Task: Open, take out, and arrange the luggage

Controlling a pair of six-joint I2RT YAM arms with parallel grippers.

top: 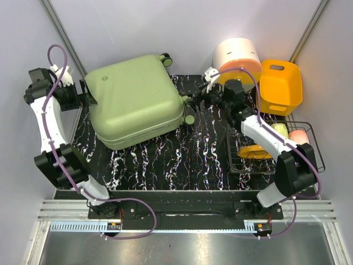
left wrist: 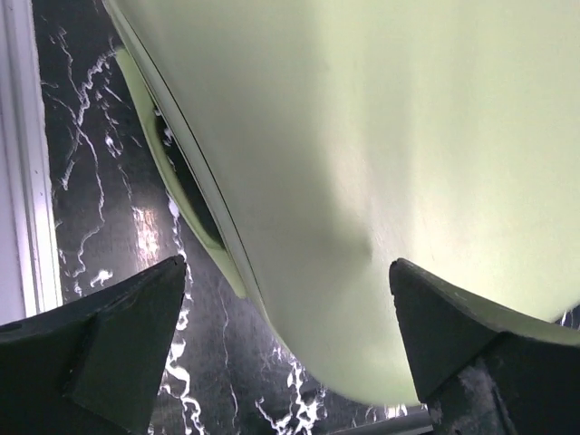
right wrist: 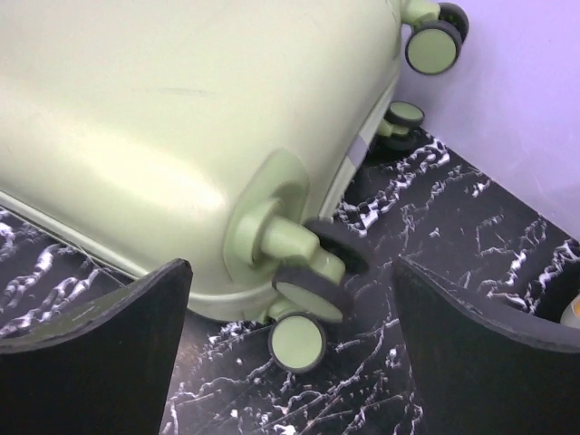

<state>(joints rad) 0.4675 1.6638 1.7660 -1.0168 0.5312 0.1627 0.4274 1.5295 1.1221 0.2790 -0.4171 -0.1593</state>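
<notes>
Black marbled desk [top: 193, 157], white walls: the closed pale green luggage [top: 135, 99] lies flat at far left, its wheels [right wrist: 299, 340] pointing right. I have my left hand [left wrist: 285, 270] gaping at its left end and my right hand [right wrist: 290, 272] gaping by the wheels. Both are empty, likely bracketing it for opening. A round white container [top: 238, 58], orange bin [top: 281, 85] and wire basket [top: 300, 123] crowd the right.

On my screens the left arm [top: 47, 118] and right arm [top: 259, 132] are white links between chunky black joints. A purple cable [top: 49, 55] loops along each. Left gripper [left wrist: 288, 265] and right gripper [right wrist: 292, 265] carry thick, matte black, wedge-shaped fingers [right wrist: 100, 353].
</notes>
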